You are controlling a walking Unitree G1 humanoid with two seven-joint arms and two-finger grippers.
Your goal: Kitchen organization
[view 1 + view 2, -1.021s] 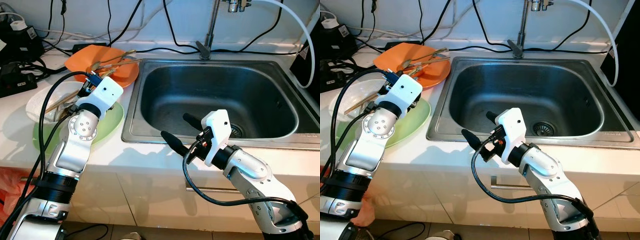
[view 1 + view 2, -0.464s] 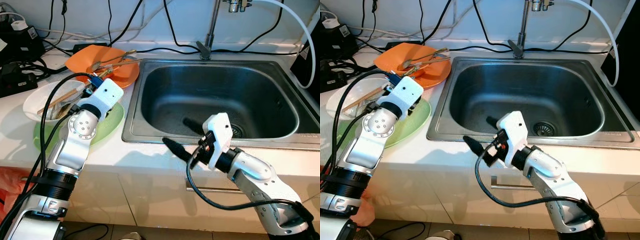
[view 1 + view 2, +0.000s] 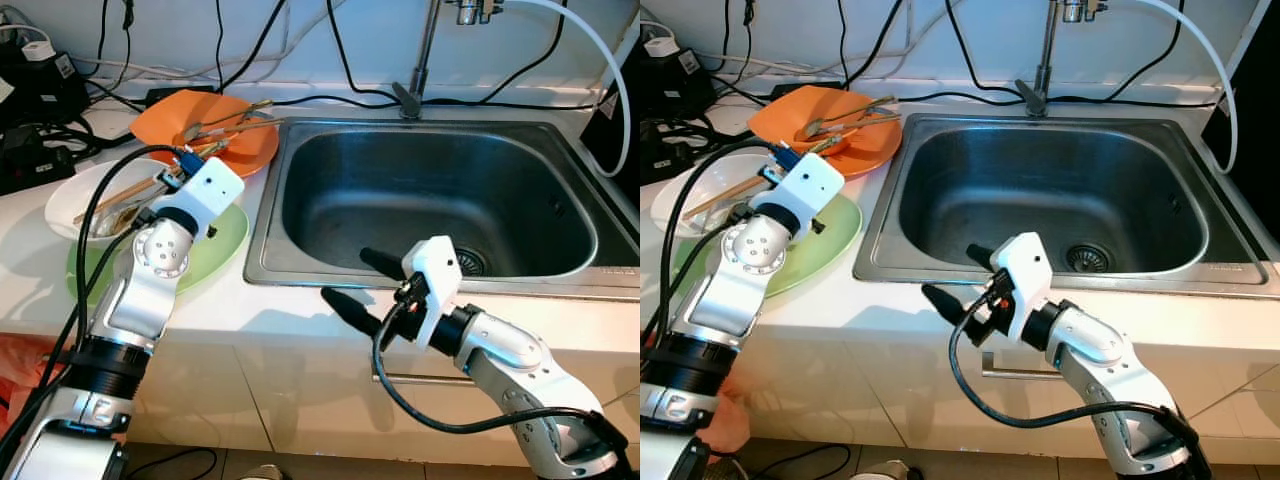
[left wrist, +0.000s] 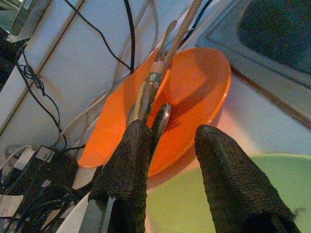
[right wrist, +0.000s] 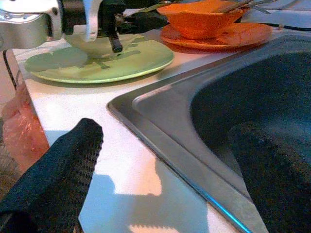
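Behind orange bowl [image 4: 189, 92], cables [image 4: 130, 34] (wrist view).

White counter [image 3: 300, 310] around a steel sink [image 3: 430, 200], black cables along the wall

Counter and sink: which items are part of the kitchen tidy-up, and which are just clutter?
Job:
- orange bowl holding utensils, on orange plate
- white bowl with chopsticks
- green plate
- sink
- left gripper, open, at the orange bowl
- right gripper, open, over the sink's front edge

Lying about:
- black cables
- power strip
- white hose
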